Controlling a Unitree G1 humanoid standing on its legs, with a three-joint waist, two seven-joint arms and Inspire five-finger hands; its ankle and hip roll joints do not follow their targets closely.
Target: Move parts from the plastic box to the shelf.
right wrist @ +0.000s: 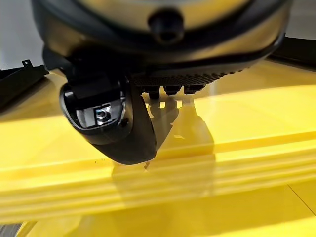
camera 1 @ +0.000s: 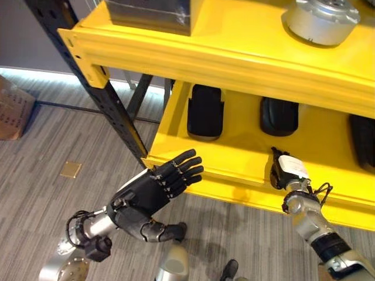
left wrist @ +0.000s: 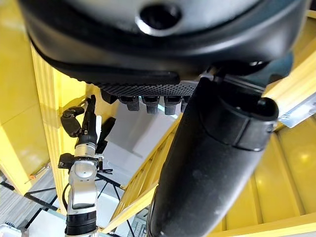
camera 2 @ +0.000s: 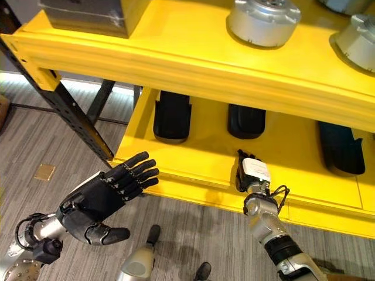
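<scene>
My left hand (camera 1: 153, 190) hovers open and empty, fingers straight, just off the front edge of the yellow shelf (camera 1: 234, 161). My right hand (camera 2: 249, 171) rests over that front lip with fingers extended and nothing in it. Black moulded parts (camera 2: 172, 115) already lie on the lower level, long axes pointing front to back; round silver motor parts (camera 2: 262, 21) sit on the upper one. I judge placing partly done.
</scene>
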